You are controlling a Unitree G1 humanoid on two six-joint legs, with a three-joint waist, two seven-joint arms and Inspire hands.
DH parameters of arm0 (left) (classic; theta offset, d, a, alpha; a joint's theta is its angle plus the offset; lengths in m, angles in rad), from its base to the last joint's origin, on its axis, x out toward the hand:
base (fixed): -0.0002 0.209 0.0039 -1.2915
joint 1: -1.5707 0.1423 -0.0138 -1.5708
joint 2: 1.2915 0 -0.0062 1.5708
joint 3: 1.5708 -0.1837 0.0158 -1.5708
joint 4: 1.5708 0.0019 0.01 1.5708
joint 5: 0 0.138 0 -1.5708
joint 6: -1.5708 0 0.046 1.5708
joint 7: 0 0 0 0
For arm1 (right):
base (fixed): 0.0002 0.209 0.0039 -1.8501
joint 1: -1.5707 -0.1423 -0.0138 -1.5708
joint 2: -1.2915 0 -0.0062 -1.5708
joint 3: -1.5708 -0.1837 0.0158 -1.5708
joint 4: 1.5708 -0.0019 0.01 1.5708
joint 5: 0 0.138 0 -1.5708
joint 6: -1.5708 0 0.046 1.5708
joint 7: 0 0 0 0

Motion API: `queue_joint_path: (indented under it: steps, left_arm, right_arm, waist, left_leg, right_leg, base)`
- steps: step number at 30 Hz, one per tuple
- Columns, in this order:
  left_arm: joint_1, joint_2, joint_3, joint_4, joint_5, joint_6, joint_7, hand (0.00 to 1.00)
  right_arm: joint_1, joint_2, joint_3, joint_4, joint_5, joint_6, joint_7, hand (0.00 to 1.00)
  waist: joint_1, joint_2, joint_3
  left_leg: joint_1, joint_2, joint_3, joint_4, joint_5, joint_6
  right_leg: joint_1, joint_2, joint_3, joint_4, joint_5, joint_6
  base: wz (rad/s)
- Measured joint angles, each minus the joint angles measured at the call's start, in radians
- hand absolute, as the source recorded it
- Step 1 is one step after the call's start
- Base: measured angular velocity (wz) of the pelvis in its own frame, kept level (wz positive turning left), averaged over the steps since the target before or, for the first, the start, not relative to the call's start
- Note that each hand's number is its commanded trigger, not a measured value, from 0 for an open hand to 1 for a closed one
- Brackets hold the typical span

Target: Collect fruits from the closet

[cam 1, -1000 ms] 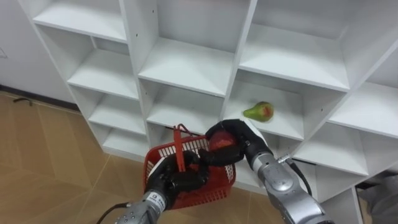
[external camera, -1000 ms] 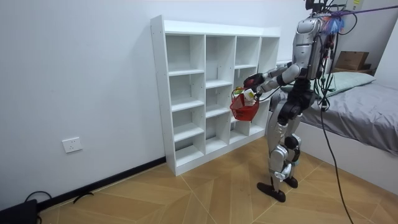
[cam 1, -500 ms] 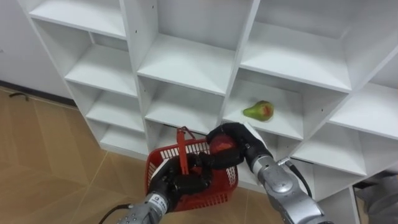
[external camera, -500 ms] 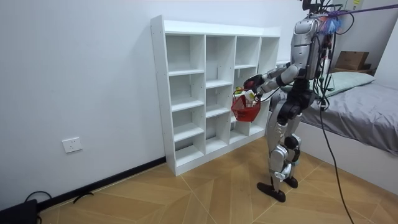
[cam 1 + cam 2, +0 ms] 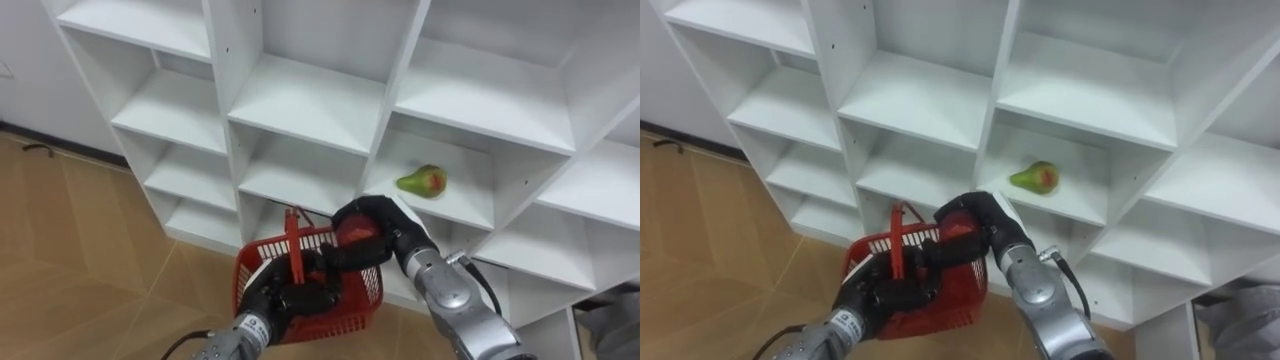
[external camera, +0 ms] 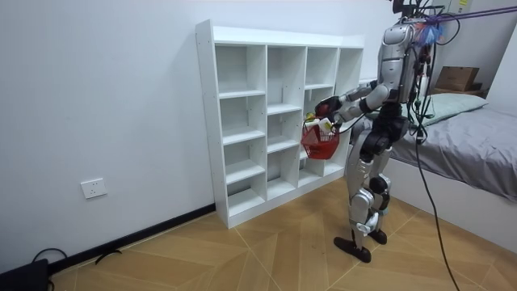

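Red fruit [image 5: 357, 229]: clasped in the curled fingers of the right hand [image 5: 386, 222], just above the far rim of the red basket [image 5: 358, 291]; not yet in it. Pear [image 5: 421, 182], green with a red blush: lying alone on a middle shelf of the white shelf unit [image 5: 310, 100], just beyond the right hand. Left hand [image 5: 288, 299]: clenched on the basket by its upright handle, holding it before the lower shelves. Robot: standing facing the unit, bed [image 6: 472, 153] behind it.
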Motion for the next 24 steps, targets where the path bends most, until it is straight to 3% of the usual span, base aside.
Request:
queue_joint_path:
  steps: [3,14,24]
  left_arm:
    - [0.005,0.001,-0.009,0.000,0.000,0.000,-0.013,1.00]
    - [0.022,0.001,-0.048,0.000,-0.003,0.001,-0.033,1.00]
    - [0.022,0.003,-0.047,0.000,-0.003,0.003,-0.045,1.00]
  right_arm:
    - [-0.006,0.000,0.000,0.000,0.000,0.000,-0.001,1.00]
    - [-0.076,-0.002,0.000,0.033,0.003,0.001,-0.001,1.00]
    - [-0.083,-0.002,0.001,0.033,0.004,0.002,0.001,1.00]
  waist:
    - [0.001,-0.007,0.0041]
    - [0.016,-0.033,0.0065]
    - [0.027,-0.034,0.0067]
  left_leg:
    - [0.003,0.000,0.000,0.000,0.000,0.000]
    - [-0.011,-0.001,-0.004,-0.002,-0.001,-0.001]
    - [-0.013,-0.002,-0.008,-0.002,-0.001,0.000]
  right_leg:
    - [0.002,0.000,0.000,0.000,-0.001,0.000]
    - [-0.007,0.001,-0.004,-0.004,-0.002,0.000]
    - [-0.007,0.000,-0.004,-0.004,-0.003,0.001]
  base:
    - [0.00]
    - [0.00]
    - [0.00]
